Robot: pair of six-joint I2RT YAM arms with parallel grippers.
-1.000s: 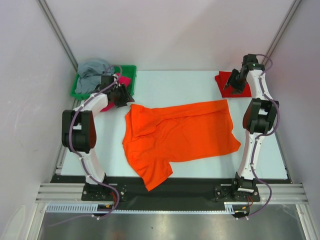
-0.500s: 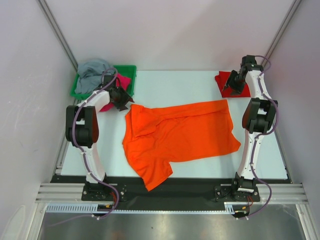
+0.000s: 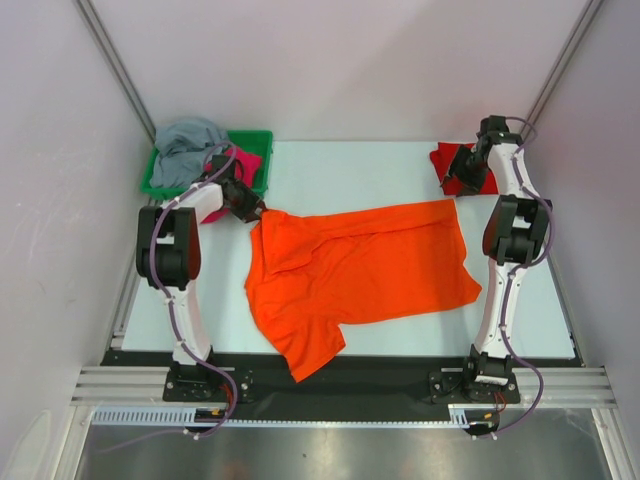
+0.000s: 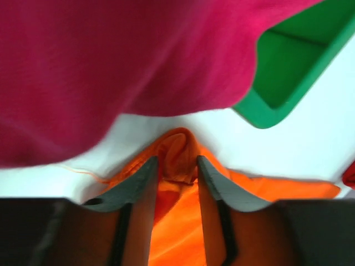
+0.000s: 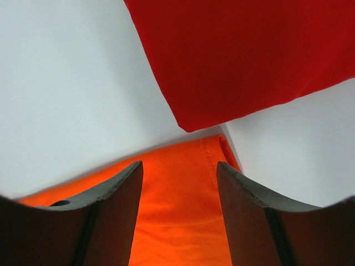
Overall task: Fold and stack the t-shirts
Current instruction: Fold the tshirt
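Our left end effector [image 4: 176, 163] pinches a bunched corner of the soft, light orange t-shirt [image 3: 360, 270]; our right end effector [image 5: 178, 169], spread, hangs above its other corner, where we'd grip.

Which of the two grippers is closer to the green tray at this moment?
Left. The left gripper is close beside the green tray, at the orange t-shirt's corner. The right gripper is far across the table, beside the red t-shirt.

No text, label, brand name or number is legible in any view. No readable sign or marking is visible.
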